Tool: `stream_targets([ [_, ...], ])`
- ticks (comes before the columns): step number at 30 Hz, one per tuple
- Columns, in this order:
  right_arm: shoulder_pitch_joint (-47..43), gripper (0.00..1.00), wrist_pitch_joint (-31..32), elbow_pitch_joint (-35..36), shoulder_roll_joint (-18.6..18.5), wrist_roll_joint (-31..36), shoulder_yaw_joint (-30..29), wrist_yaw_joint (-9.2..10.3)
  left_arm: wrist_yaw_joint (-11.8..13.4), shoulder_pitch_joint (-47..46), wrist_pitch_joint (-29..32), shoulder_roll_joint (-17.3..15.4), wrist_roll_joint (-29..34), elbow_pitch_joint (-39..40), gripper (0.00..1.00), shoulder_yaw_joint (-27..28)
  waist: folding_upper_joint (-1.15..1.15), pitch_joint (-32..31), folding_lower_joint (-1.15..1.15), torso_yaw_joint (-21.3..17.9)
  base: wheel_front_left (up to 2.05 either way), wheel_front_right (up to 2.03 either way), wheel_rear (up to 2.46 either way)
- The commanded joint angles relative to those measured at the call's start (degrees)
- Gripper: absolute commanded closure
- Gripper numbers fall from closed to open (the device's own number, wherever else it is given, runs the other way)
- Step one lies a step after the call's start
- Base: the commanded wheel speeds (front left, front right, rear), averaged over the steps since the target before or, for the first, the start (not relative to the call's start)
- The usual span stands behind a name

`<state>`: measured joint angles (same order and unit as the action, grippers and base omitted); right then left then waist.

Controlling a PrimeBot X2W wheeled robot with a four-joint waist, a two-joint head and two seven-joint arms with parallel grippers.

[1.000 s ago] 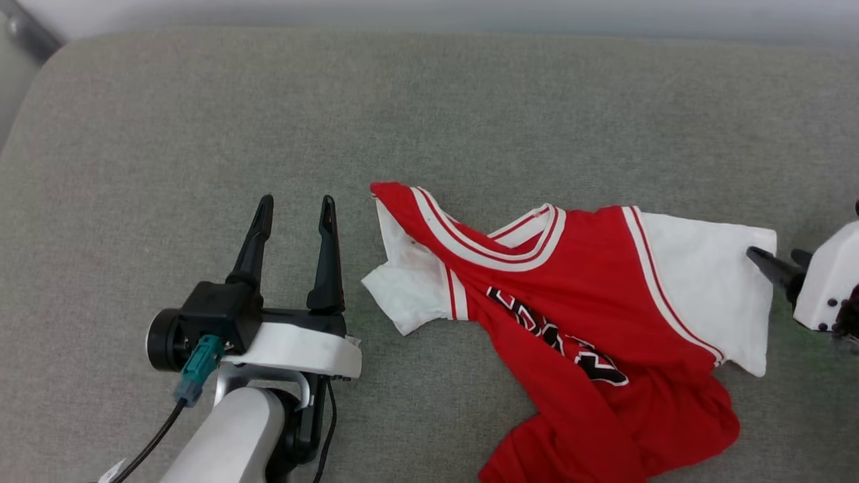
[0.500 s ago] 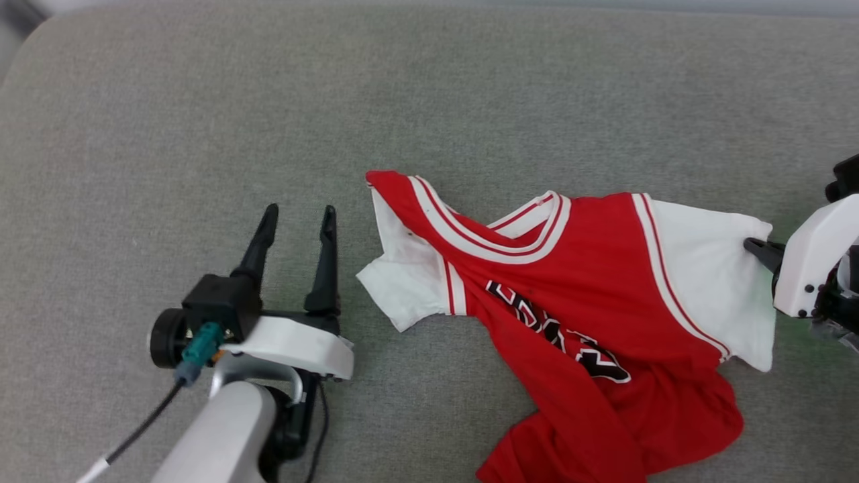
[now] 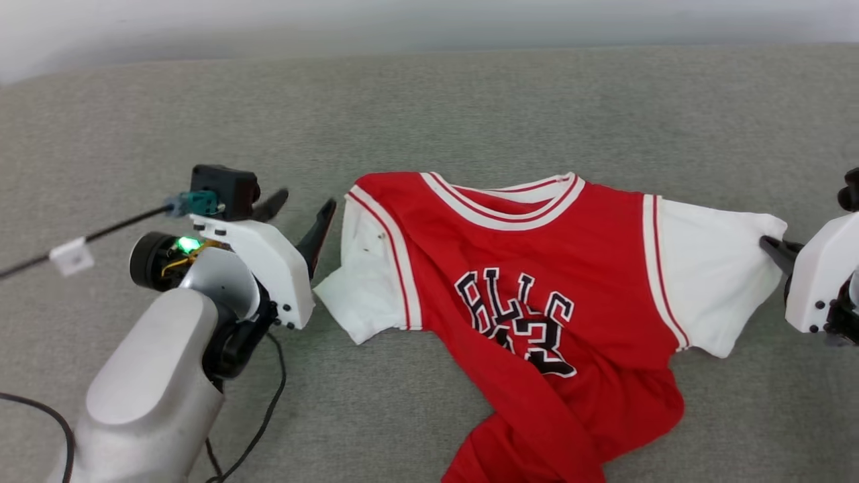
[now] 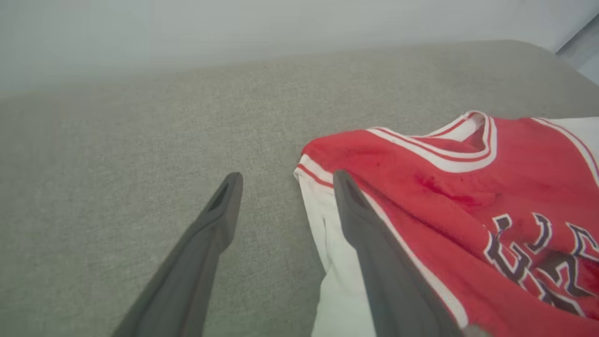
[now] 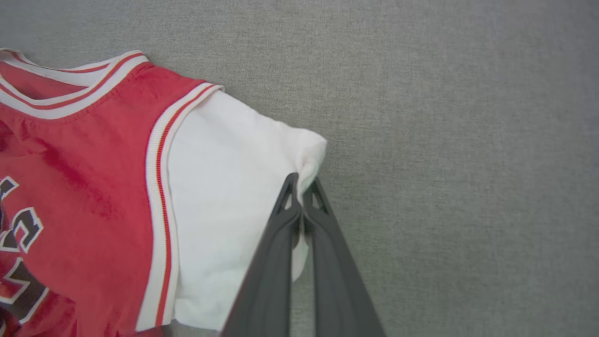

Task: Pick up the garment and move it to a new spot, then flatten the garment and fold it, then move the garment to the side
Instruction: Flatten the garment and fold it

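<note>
The garment, a red jersey T-shirt with white sleeves, lies front up on the grey cushion, its lower part bunched toward the near edge. My right gripper is shut on the outer edge of the white sleeve; in the right wrist view the right gripper pinches a fold of that sleeve. My left gripper stands open just beside the other white sleeve. In the left wrist view the left gripper has one finger over the sleeve's edge of the garment, the other over bare cushion.
A broad grey fabric cushion carries everything, with a pale wall behind it. A black cable trails from my left wrist, and a second one with a white tag runs off to the left.
The right gripper has shut on the sleeve's edge. The garment now lies squarer and more spread, letters facing me. My left arm has swung toward the other sleeve. The head camera has shifted.
</note>
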<state>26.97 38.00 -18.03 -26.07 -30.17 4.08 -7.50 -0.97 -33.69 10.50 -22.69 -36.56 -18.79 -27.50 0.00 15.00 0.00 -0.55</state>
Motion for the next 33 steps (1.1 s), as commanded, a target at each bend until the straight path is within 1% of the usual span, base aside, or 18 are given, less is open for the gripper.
stream_targets([
  [1, -0.8, 1.0, 0.2, 0.7, 0.7, -0.2, 0.1, 0.02, -1.6, -1.3, 4.4, -0.6, -1.1, -2.4, 0.0, -1.2, 0.0, 0.3, 0.0, -1.4, 0.0, 0.0, 0.0],
  [6, -1.1, 1.0, 0.4, 1.8, 1.6, -0.6, 0.5, 0.02, -4.3, -4.0, 16.9, -1.3, -4.7, -8.2, 0.0, -4.3, 0.0, 1.7, 0.0, -3.0, 0.0, 0.0, 0.0],
  [7, -1.1, 1.0, 0.3, 1.9, 1.9, -0.7, 0.5, 0.02, -4.9, -4.4, 20.8, -1.5, -5.6, -9.6, 0.0, -5.5, 0.0, 2.1, 0.0, -3.4, 0.0, 0.0, 0.0],
  [11, -0.7, 1.0, -0.3, 1.6, 2.2, -0.8, 0.9, 0.02, -5.8, -3.3, 29.4, -0.7, -8.4, -12.3, 0.0, -8.9, 0.0, 3.0, 0.0, -3.9, 0.0, 0.0, 0.0],
  [12, -0.5, 1.0, -0.5, 1.4, 2.4, -0.9, 1.0, 0.02, -6.0, -3.0, 31.3, -0.3, -9.2, -13.0, 0.31, -9.7, 0.0, 3.1, 0.0, -4.0, 0.0, 0.0, 0.0],
  [13, -0.3, 1.0, -0.7, 1.2, 2.5, -0.9, 1.0, 0.02, -6.2, -2.7, 33.1, 0.0, -9.6, -13.2, 0.71, -10.7, 0.0, 3.2, 0.0, -4.1, 0.0, 0.0, 0.0],
  [14, -0.1, 1.0, -1.0, 1.1, 2.5, -0.9, 1.0, 0.02, -6.3, -2.5, 34.0, 0.1, -10.1, -13.2, 1.0, -11.3, 0.0, 3.3, 0.0, -4.2, 0.0, 0.0, 0.0],
  [15, 0.0, 1.0, -1.3, 1.0, 2.6, -0.8, 1.1, 0.02, -6.5, -2.6, 34.4, 0.2, -10.5, -13.0, 1.0, -11.7, 0.0, 3.3, 0.0, -4.3, 0.0, 0.0, 0.0],
  [18, 0.2, 1.0, -2.1, 0.2, 2.5, -0.4, 1.3, 0.03, -6.4, -3.9, 32.0, -0.4, -9.3, -12.2, 1.0, -12.1, 0.0, 2.5, 0.0, -4.2, 0.0, 0.0, 0.0],
  [23, 0.6, 1.0, -3.8, -0.4, 2.1, 0.4, 1.6, 0.03, -6.2, -7.2, 26.2, -1.5, -6.8, -11.8, 1.0, -11.4, 0.0, -0.2, 0.0, -3.7, 0.0, 0.0, 0.0],
  [26, 1.2, 1.0, -5.0, -0.9, 2.1, 1.6, 1.7, 0.02, -5.0, -9.2, 22.5, -2.2, -5.1, -12.2, 1.0, -10.6, 0.0, -2.8, 0.0, -3.3, 0.0, 0.0, 0.0],
  [33, 4.5, 1.0, -7.2, -1.8, 1.6, 4.8, 1.0, 0.03, -1.0, -13.4, 14.8, -3.3, -1.4, -13.5, 1.0, -8.4, 0.0, -7.9, 0.0, -3.2, 0.0, 0.0, 0.0],
])
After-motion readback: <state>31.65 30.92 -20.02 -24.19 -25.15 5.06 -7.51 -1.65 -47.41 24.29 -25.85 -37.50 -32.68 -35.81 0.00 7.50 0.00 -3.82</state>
